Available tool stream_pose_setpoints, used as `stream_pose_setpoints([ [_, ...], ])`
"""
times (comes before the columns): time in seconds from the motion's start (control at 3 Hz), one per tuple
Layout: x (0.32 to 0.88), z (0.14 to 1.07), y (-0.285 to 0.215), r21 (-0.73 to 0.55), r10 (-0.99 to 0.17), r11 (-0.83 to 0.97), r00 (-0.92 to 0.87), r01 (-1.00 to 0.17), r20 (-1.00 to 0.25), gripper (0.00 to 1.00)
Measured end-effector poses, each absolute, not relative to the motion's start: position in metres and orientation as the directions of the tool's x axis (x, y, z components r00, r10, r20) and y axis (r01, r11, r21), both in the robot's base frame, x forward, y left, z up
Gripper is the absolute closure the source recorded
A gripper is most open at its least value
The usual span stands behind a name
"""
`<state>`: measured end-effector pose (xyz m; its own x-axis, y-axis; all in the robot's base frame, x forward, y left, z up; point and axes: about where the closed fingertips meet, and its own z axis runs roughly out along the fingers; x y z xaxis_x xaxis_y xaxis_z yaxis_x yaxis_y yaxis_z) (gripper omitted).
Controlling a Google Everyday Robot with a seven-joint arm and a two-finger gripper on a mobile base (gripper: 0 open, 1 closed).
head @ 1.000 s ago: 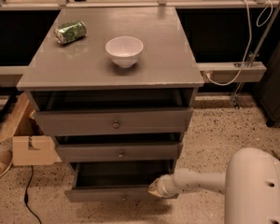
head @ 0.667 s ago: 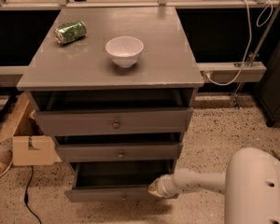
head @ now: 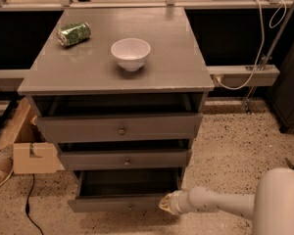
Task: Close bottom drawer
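The bottom drawer (head: 122,202) is the lowest of three grey drawers in the cabinet; it stands pulled out, its dark boxy inside (head: 130,181) showing, with a small round knob (head: 131,207) on its low front. My gripper (head: 165,203) reaches in from the lower right on a white arm and sits at the right end of the drawer's front, touching or nearly touching it. The middle drawer (head: 125,159) and top drawer (head: 120,128) above also stand slightly open.
A white bowl (head: 131,53) and a green can (head: 74,34) lying on its side are on the cabinet top (head: 181,67). A cardboard box (head: 32,156) and a black cable (head: 28,209) lie on the speckled floor at left. A rail with cables runs behind at right.
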<state>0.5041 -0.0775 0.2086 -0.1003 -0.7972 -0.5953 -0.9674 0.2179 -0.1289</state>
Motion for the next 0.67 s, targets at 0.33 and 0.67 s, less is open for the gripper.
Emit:
stream_pose_setpoints([
  [0.33, 0.498, 0.195, -0.090, -0.157, -0.800, 0.188, -0.058, -0.970, -0.598, 1.00],
  [0.67, 0.509, 0.173, -0.102, -0.204, -0.808, 0.179, -0.025, -0.963, -0.589, 1.00],
])
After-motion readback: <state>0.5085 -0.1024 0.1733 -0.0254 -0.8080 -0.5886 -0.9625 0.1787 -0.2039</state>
